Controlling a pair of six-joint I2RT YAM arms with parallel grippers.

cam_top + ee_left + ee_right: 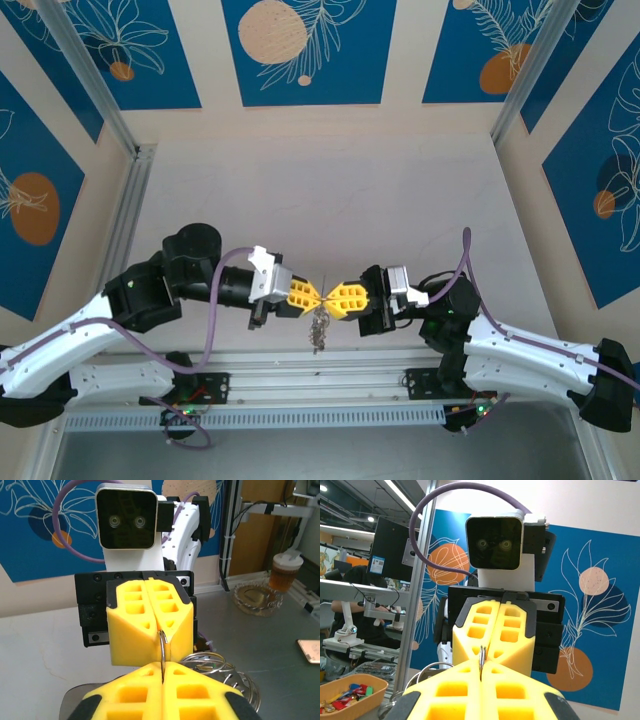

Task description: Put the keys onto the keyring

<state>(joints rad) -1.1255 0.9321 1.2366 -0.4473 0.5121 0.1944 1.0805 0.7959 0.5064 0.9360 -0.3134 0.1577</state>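
- The two arms meet nose to nose over the near edge of the pale grey tabletop. The left tool and the right tool almost touch at the tips.
- Between them is the thin silvery wire keyring, seen edge-on as a bright sliver running from one yellow seam into the other.
- On each tool the fingers are pressed together with the wire caught in the seam, so I take both to be clamped on the keyring, one on each side of it.
- From above, a small bunch of silvery wire coils dangles just under the pinch point, clear of the tabletop. It is too small to make out any tags or count the coils.
- I can see no keys on the keyring. I cannot tell whether each coil is fully threaded or only caught on the wire.
- More silvery wire coils show low in the left wrist view. I cannot tell what they belong to.
- I'd say the task is not yet in its late stage. What seems left is to work the keys fully round the wire, then let go without springing the keyring open.
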